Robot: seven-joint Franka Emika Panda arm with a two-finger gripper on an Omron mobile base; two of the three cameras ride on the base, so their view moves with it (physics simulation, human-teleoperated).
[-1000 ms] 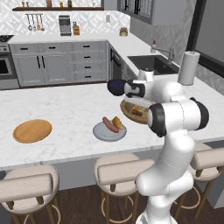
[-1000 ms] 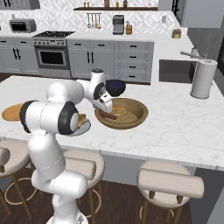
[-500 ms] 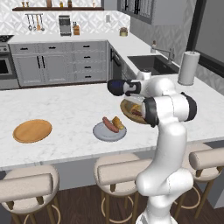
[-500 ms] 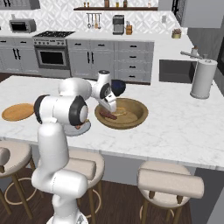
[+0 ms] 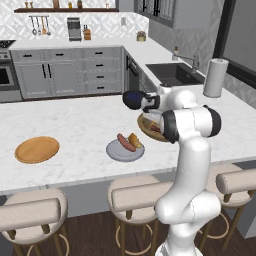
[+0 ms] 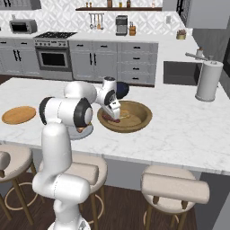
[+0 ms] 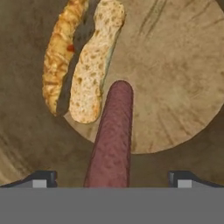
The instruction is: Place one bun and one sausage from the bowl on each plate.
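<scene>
Looking along my wide-open gripper (image 7: 111, 177), I see a dark red sausage (image 7: 111, 140) and split bun (image 7: 81, 65) inside the tan wooden bowl (image 6: 143, 117); base views add the filled grey plate (image 5: 114, 151).

The open gripper (image 7: 112, 177) hangs inside the bowl (image 7: 183, 78), a sausage (image 7: 111, 140) between its wide-spread tips. A split bun (image 7: 83, 61) lies just beyond. The bowl floor beside them is bare.
</scene>
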